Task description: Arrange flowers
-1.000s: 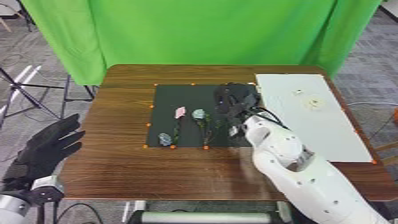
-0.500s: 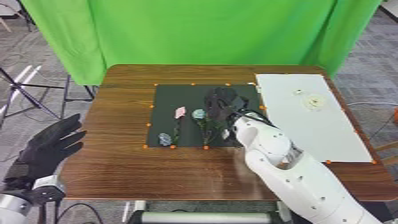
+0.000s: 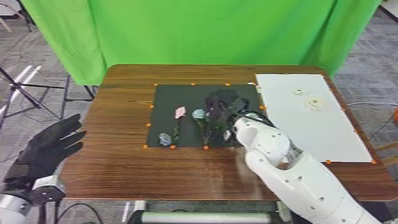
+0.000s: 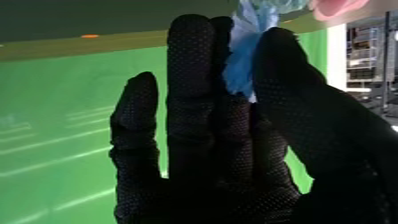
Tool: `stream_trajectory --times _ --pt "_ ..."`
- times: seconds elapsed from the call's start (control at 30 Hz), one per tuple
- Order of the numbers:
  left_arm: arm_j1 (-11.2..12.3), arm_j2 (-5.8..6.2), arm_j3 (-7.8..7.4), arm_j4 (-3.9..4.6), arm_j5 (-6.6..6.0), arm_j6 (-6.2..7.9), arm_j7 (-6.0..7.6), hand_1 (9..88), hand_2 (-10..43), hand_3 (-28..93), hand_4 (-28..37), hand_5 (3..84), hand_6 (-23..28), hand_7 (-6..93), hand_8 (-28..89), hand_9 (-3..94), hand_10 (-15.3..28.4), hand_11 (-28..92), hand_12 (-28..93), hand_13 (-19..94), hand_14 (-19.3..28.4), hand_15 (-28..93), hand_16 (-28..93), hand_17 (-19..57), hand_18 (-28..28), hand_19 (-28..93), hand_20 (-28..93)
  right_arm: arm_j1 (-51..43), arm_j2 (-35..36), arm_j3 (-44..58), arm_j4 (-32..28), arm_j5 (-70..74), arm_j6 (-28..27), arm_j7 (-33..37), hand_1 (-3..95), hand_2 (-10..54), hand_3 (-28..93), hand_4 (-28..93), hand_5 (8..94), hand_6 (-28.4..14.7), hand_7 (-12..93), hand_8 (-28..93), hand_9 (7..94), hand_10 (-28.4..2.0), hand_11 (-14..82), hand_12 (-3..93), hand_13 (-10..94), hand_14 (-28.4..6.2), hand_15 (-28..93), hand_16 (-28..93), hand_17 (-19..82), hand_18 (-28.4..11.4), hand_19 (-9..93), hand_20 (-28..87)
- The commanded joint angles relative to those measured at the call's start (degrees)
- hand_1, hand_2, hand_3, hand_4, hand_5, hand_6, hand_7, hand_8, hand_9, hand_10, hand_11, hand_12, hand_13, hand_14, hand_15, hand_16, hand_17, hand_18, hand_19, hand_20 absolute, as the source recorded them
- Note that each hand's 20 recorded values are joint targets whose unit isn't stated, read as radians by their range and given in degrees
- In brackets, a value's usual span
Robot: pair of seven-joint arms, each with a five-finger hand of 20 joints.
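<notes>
My right robot hand (image 3: 222, 102), over the dark mat (image 3: 173, 93), pinches one blue flower (image 4: 238, 70) between thumb and fingers. On the mat: one pink flower (image 3: 180, 112), one teal flower (image 3: 198, 114), long axes near-to-far, blooms pointing away from me; one blue-grey bloom (image 3: 165, 139), near left corner. White board (image 3: 329, 142): two pale blooms (image 3: 314, 103). Left robot hand (image 3: 43, 150), fingers straight, slightly spread, beside desk (image 3: 107, 170).

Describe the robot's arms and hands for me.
The left arm and right arm are white, the right one rounded and dotted with dark spots, black cables at its wrist. Left hand and right hand wear black gloves, the right's mesh-textured.
</notes>
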State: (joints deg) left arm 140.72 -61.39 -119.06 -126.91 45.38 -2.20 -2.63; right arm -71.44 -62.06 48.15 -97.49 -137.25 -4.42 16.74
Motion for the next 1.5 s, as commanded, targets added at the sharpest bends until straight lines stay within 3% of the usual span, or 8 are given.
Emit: stream_trajectory --times 0.03,0.63,1.03,1.5 --pt "0.5 -0.28 -0.22 0.01 -0.16 -0.50 -0.66 25.1 -0.1 70 -27.3 27.2 2.4 18.9 -10 20.9 10.3 16 17 16 13.1 24 4 -10.7 17.3 37 9 -0.1 0.0 0.5 -0.2 -1.1 -0.6 1.0 44.6 -9.5 83 -28 59.5 2.0 40 -6 72.8 -7.1 15.2 42.3 72 0.9 36 44 26 -16.7 74 47" --pt "0.5 -0.42 -0.21 0.07 -0.13 -0.48 -0.67 25.3 0.1 70 -27.1 27.2 2.4 19.1 -10 21.0 10.3 16 17 16 13.2 24 4 -10.8 17.4 37 9 -0.7 1.2 1.0 -1.4 -2.6 -1.6 1.3 41.4 -9.5 84 -28 57.8 2.8 35 -7 67.5 -8.0 22.4 36.8 69 -0.1 40 40 24 -17.7 73 49" --pt "0.8 -0.31 -0.38 0.06 -0.23 -0.53 -0.74 25.2 0.2 70 -27.1 27.1 2.4 19.0 -10 20.9 10.3 16 17 16 13.2 24 4 -10.7 17.4 37 9 -1.2 2.0 1.2 -1.8 -3.7 -1.9 1.2 39.9 -9.5 85 -28 57.5 3.7 34 -10 62.2 -10.0 28.5 26.3 65 -1.1 42 37 21 -18.2 73 50" --pt "0.5 -0.13 -0.32 0.22 -0.22 -0.86 -0.98 25.2 0.3 70 -27.1 27.2 2.4 19.1 -10 21.0 10.3 16 17 16 13.2 24 4 -10.7 17.4 37 9 -2.9 2.6 2.2 -4.2 -2.5 0.0 1.8 37.2 -9.5 86 -28 56.7 4.7 32 -16 59.7 -11.0 25.1 23.7 62 -2.5 42 34 20 -18.5 72 50"
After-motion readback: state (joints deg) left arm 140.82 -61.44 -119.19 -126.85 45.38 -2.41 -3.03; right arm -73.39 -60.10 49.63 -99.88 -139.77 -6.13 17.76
